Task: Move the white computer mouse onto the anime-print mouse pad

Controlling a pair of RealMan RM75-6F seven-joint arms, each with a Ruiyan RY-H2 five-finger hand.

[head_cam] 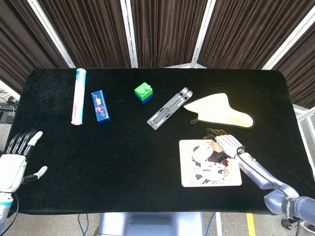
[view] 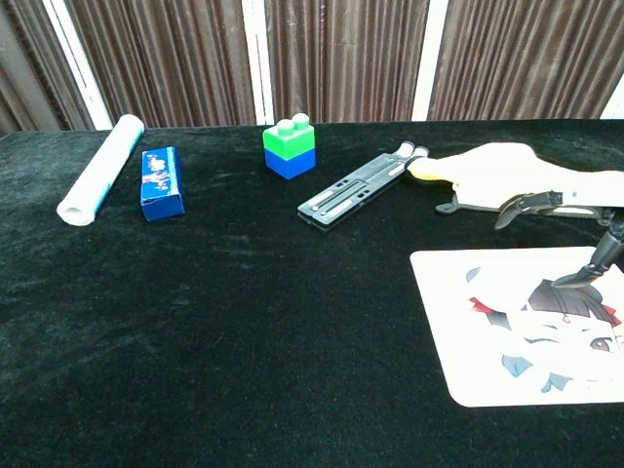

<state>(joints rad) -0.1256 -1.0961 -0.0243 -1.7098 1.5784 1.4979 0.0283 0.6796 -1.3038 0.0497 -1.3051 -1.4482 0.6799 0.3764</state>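
The white computer mouse (head_cam: 200, 151) (view: 495, 292) lies on the upper left part of the anime-print mouse pad (head_cam: 187, 180) (view: 470, 381), at the table's front right. My right hand (head_cam: 227, 143) (view: 577, 216) hovers just right of the mouse, fingers spread and apart from it, holding nothing. My left hand (head_cam: 15, 162) sits off the table's front left corner, fingers spread and empty; only the head view shows it.
A cream cloth (head_cam: 221, 111) (view: 507, 168) lies behind the pad. A grey metal bracket (head_cam: 169, 108) (view: 363, 183), a green-and-blue block (head_cam: 143, 92) (view: 290, 148), a blue box (head_cam: 100, 105) (view: 161, 182) and a white tube (head_cam: 78, 96) (view: 99, 181) spread across the back.
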